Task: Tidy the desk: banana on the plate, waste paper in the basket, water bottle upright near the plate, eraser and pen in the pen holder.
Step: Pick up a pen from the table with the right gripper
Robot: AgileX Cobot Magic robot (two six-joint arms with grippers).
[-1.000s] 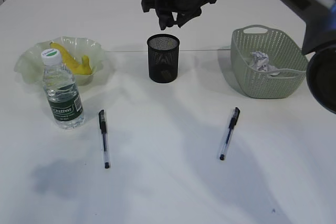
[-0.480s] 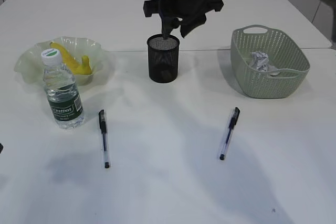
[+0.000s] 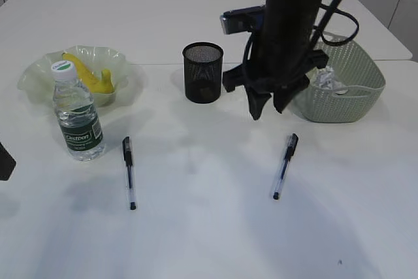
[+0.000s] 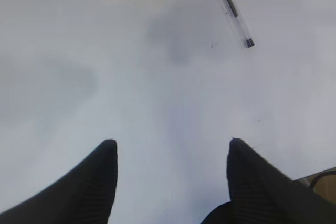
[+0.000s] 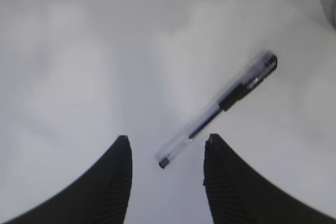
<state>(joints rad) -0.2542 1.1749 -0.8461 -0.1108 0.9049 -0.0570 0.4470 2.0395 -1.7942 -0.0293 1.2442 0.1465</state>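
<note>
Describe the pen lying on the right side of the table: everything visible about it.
The right pen is a clear-barrelled, plastic-looking gel pen with a black grip section and a capped end with a dark clip. It lies flat on the white table, untouched, cap end toward the basket. The right hand hovers open above it.

Bright, even light on the white desk (image 3: 196, 240).
Soft shadows pool toward six o'clock; the right wrist view looks blurred, perhaps from motion.
</note>
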